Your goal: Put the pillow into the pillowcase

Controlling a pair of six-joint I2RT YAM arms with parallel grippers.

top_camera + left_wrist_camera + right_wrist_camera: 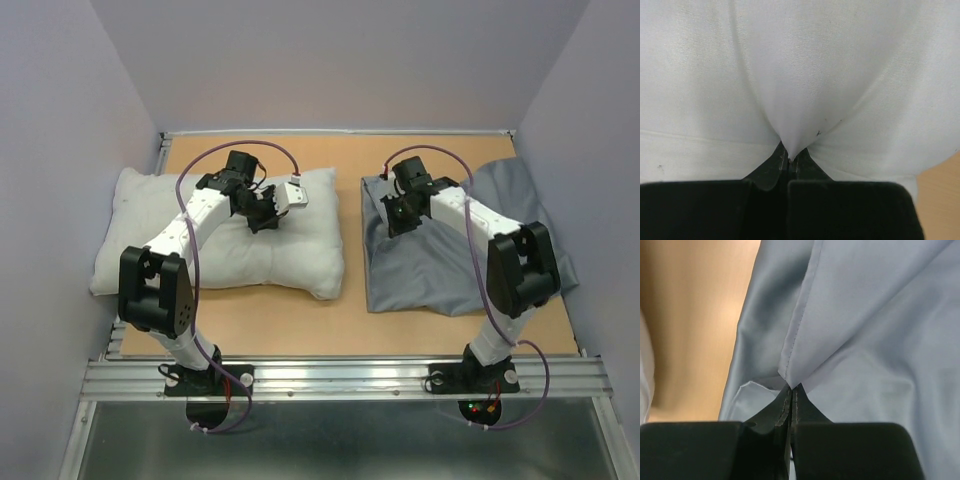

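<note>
The off-white pillow (215, 235) lies on the left half of the table. My left gripper (265, 218) is shut on a pinch of its fabric near its right middle; in the left wrist view the pillow (800, 75) bunches into the closed gripper (789, 159). The blue-grey pillowcase (450, 265) lies crumpled on the right half. My right gripper (398, 215) is shut on its hemmed left edge; in the right wrist view the pillowcase (865, 330) folds into the closed gripper (791, 389).
The wooden table (350, 325) shows as a bare strip between pillow and pillowcase and along the front. Grey walls enclose left, back and right. A metal rail (340, 375) runs along the near edge by the arm bases.
</note>
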